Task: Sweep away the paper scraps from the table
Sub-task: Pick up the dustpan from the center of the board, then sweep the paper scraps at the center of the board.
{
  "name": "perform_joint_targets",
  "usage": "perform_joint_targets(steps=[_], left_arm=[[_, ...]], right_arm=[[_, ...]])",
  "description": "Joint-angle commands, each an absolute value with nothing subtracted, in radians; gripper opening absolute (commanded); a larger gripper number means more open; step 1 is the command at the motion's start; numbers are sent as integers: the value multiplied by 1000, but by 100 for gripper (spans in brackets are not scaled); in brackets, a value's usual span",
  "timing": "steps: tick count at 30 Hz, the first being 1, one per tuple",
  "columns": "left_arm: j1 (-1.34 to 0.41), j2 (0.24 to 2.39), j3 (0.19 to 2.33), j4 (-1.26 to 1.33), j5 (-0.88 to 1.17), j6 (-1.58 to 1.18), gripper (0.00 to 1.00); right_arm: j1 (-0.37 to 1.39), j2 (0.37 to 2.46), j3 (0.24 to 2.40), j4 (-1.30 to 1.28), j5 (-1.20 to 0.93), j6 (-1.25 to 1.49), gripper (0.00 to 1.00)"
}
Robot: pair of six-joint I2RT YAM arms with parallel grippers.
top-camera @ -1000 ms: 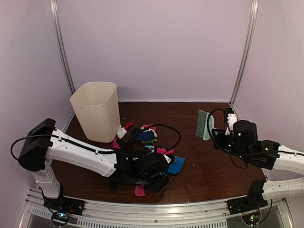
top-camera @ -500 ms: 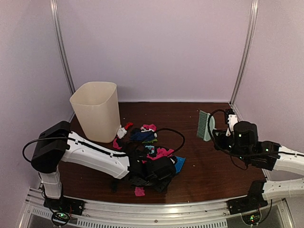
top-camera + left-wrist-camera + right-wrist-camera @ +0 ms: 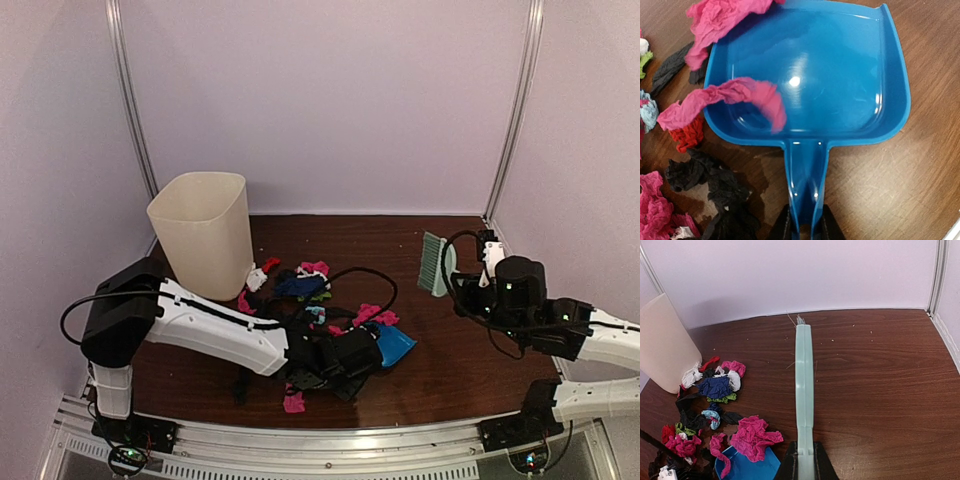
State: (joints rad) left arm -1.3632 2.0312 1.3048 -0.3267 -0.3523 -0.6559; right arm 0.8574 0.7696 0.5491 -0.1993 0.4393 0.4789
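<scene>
While the scraps [image 3: 300, 287] lie heaped on the table [image 3: 455, 365] left of centre, near the bin [image 3: 205, 235], two pink ones are draped over the rim of the dustpan [image 3: 840, 75]. Its handle is clamped by the left gripper [image 3: 805, 227]; the brush [image 3: 804, 390] is gripped by the right gripper [image 3: 805, 465].

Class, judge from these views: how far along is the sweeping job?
Done: left gripper grips the dustpan by its handle, right gripper holds the brush. In hand: two pink scraps drape over the dustpan rim. Remaining: the paper scraps lie on the table, unswept.
</scene>
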Motion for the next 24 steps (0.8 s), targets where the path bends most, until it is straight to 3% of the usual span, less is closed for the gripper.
perform_joint_targets(steps=[1, 6, 15, 24], left_arm=[[-1364, 2043, 1371, -361, -400, -637, 14], [-1357, 2020, 1407, -401, -358, -600, 14], [-1304, 1865, 1306, -282, -104, -538, 14], [-1264, 1697, 1255, -353, -238, -530, 14]], right_arm=[[852, 745, 550, -211, 471, 483, 0], [853, 735, 563, -216, 473, 482, 0], [853, 692, 605, -198, 458, 483, 0], [853, 688, 653, -174, 376, 460, 0]])
